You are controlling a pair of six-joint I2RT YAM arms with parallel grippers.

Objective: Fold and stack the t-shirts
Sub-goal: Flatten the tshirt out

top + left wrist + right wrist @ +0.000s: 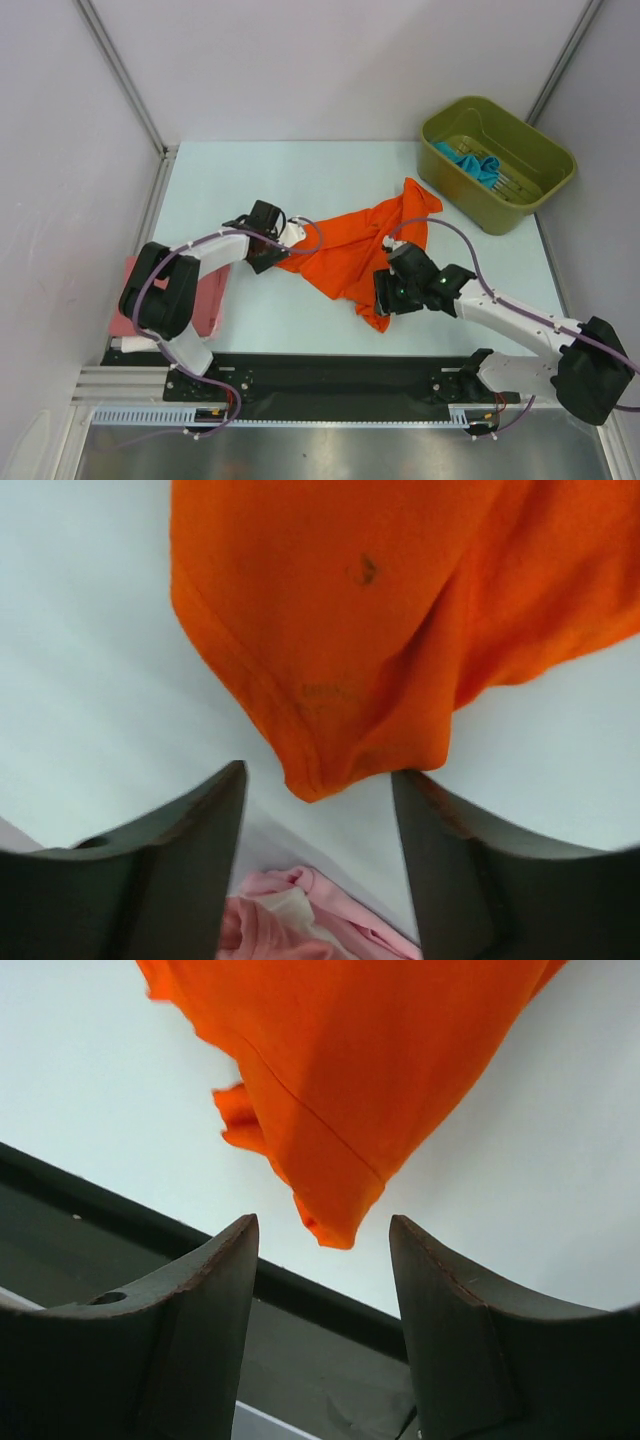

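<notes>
The orange t-shirt (355, 245) lies crumpled in the middle of the table. My left gripper (268, 250) is open at its left corner; in the left wrist view the orange corner (320, 770) lies between the jaws. My right gripper (388, 296) is open at the shirt's near corner; in the right wrist view that corner (335, 1225) sits just beyond the fingertips. A folded pink t-shirt (205, 300) lies at the left edge and shows in the left wrist view (290, 920). A teal-blue t-shirt (470, 162) lies in the bin.
An olive-green bin (520, 195) stands at the back right of the table. The black base rail (330, 375) runs along the near edge and shows in the right wrist view (330, 1310). Grey walls enclose the table.
</notes>
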